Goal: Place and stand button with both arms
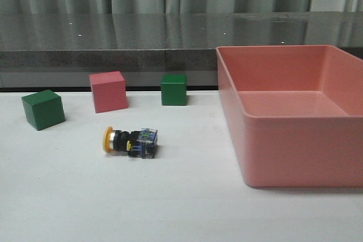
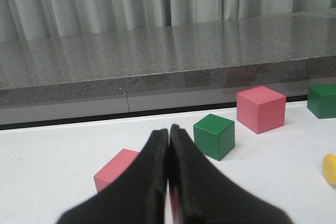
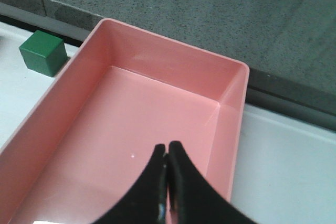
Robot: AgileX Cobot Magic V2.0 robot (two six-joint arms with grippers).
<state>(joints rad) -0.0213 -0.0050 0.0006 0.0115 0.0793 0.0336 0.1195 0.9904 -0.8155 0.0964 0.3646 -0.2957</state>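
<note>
White tabletop held the yellow-capped black push-button on its side, axis crosswise; clenched, empty left gripper sat nearer than clenched right gripper.

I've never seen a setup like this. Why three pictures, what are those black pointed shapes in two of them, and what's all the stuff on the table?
It is a two-armed robot, with three cameras. The front view looks forward over the white table. The other two cameras ride on the wrists, so the black shapes are the left gripper and the right gripper, each with its jaws shut and holding nothing.

On the table lies the button, a yellow-capped switch tipped on its side. Behind it are two green cubes and a pink cube; to the right stands an empty pink bin. The left wrist view shows one more pink cube. The right gripper hangs above the bin.
</note>
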